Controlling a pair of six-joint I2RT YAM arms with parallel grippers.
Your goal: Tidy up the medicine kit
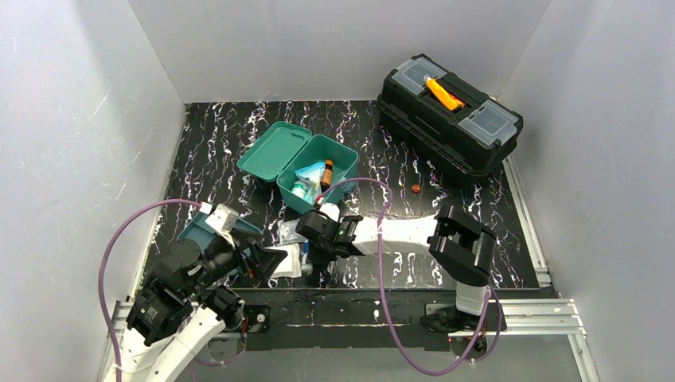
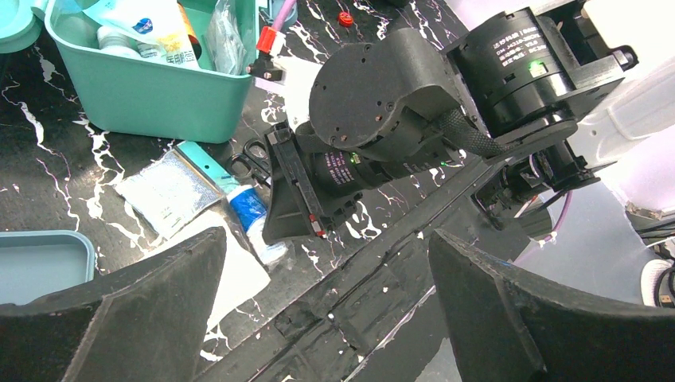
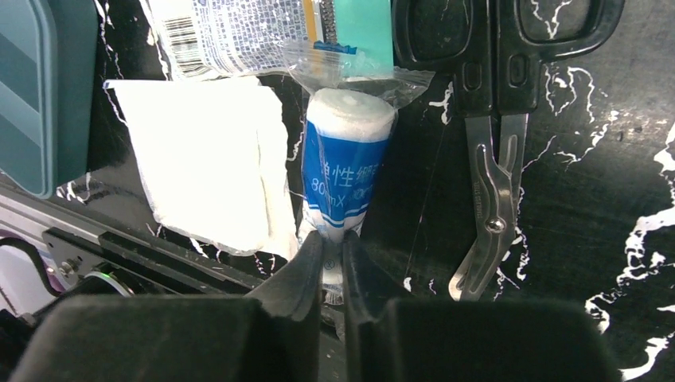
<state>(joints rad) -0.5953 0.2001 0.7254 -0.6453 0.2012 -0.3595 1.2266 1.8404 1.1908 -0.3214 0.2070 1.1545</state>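
The right gripper (image 3: 332, 255) has its fingers pinched almost together on the near end of the wrapped bandage roll (image 3: 346, 171). The roll lies on the table (image 3: 605, 199) between a white gauze pad (image 3: 203, 167) and the scissors (image 3: 489, 119). The open medicine kit (image 1: 344, 163) sits just beyond. The right arm (image 1: 398, 232) reaches leftwards, wrist bent down. The left gripper (image 2: 326, 239) gapes wide, holding nothing.

Lighting: bright, even, from overhead; shadows soft. Glare: white pad (image 3: 199, 159) left of right claw (image 3: 332, 247) washed out; sheen on wrapped bandage roll (image 3: 346, 159) ahead. Foreground behind claw blurred.
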